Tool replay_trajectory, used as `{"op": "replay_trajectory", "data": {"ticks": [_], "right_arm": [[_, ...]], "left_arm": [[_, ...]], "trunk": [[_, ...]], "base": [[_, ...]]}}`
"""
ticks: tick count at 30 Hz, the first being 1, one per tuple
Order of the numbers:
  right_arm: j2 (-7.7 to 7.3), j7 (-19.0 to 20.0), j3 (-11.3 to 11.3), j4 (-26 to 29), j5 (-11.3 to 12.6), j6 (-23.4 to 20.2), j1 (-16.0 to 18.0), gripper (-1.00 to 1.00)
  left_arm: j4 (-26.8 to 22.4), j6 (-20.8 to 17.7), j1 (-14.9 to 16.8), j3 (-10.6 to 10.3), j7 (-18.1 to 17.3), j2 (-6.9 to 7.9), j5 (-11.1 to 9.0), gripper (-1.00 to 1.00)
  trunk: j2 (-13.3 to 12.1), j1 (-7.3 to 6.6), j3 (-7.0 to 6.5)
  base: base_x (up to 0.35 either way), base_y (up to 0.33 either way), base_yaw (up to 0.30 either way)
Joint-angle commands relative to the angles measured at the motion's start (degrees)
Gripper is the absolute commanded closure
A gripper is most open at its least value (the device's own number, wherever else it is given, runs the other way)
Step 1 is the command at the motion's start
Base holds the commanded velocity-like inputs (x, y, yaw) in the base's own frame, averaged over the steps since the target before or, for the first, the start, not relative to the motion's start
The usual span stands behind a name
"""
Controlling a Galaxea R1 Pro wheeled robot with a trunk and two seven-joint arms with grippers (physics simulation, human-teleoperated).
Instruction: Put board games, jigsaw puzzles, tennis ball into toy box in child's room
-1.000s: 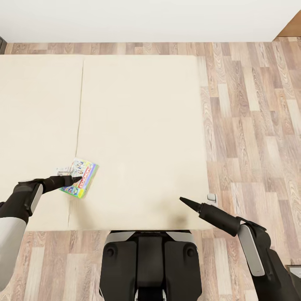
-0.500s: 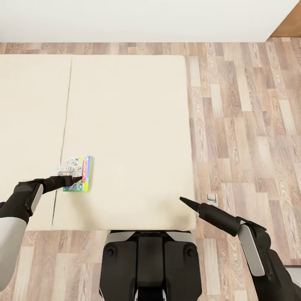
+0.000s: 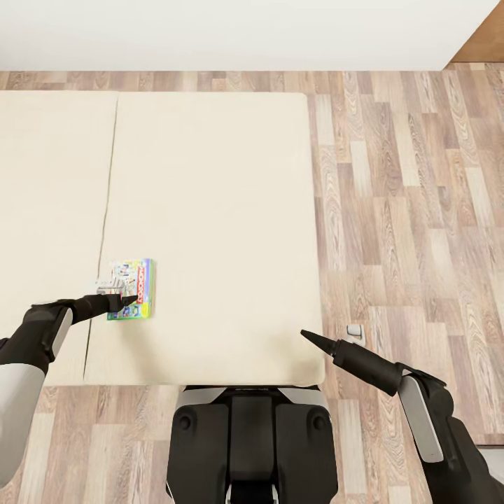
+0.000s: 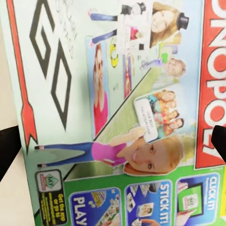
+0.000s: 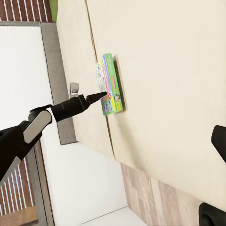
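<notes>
One board game (image 3: 143,278), a flat box with a busy green, blue and red cover, lies on the beige bed (image 3: 224,196) near its front left. My left gripper (image 3: 130,299) slants down onto the box's near end, tip at the cover. In the left wrist view the cover (image 4: 122,108) is face-on, with black fingertips (image 4: 8,148) at opposite edges, wide apart: open. The right wrist view has the box (image 5: 109,84) on the mattress with the left gripper (image 5: 102,95) touching it. My right gripper (image 3: 306,334) hovers open and empty over the bed's front right corner.
A seam (image 3: 106,203) splits the mattress left of the box. Wood-plank floor (image 3: 413,210) runs to the right of the bed and in front of it. A small white object (image 3: 355,330) by the bed's corner is part of my right gripper. A white wall (image 3: 245,31) is behind.
The view has shifted, so the bed sits further left in the picture. The board game has stayed under my left fingertips and turned squarer to the bed. Both arms hold their pose.
</notes>
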State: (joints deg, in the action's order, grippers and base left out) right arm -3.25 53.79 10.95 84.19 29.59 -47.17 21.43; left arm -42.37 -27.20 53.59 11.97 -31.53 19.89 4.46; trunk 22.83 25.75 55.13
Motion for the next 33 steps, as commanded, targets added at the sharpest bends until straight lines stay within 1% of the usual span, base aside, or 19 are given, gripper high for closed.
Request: {"op": "replay_trajectory", "data": {"ticks": [1, 5, 12, 17, 23, 28, 33], "right_arm": [[0.00, 0.1, 0.0, 0.0, 0.1, -0.3, 0.0, -1.00], [0.00, 0.1, 0.0, 0.0, 0.1, -0.3, 0.0, -1.00], [0.00, 0.1, 0.0, 0.0, 0.1, -0.3, 0.0, -1.00], [0.00, 0.1, 0.0, 0.0, 0.1, -0.3, 0.0, -1.00], [0.00, 0.1, 0.0, 0.0, 0.1, -0.3, 0.0, -1.00], [0.00, 0.1, 0.0, 0.0, 0.1, -0.3, 0.0, -1.00], [0.00, 0.1, 0.0, 0.0, 0.1, -0.3, 0.0, -1.00]], "left_arm": [[-0.1, -0.3, 0.0, 0.3, -0.5, -0.08, 0.5, -1.00], [-0.1, -0.3, 0.0, 0.2, -0.5, -0.11, 0.5, -1.00], [-0.1, -0.3, 0.0, 0.2, -0.5, -0.18, 0.5, -1.00], [-0.1, -0.3, 0.0, 0.2, -0.5, -0.20, 0.5, -1.00], [-0.1, -0.3, 0.0, 0.2, -0.4, -0.20, 0.5, -1.00], [-0.1, -0.4, 0.0, 0.2, -0.4, -0.27, 0.5, -1.00], [-0.1, -0.4, 0.0, 0.2, -0.4, -0.29, 0.5, -1.00]], "trunk": [[0.1, 0.03, 0.06], [0.1, 0.03, 0.06], [0.1, 0.03, 0.06], [0.1, 0.03, 0.06], [0.1, 0.03, 0.06], [0.1, 0.03, 0.06], [0.1, 0.03, 0.06]], "base": [[0.000, -0.143, 0.000], [0.000, -0.194, 0.000], [0.000, -0.059, 0.000], [0.000, -0.187, 0.000], [0.000, -0.086, 0.000], [0.000, -0.213, 0.000], [0.000, -0.120, 0.000]]}}
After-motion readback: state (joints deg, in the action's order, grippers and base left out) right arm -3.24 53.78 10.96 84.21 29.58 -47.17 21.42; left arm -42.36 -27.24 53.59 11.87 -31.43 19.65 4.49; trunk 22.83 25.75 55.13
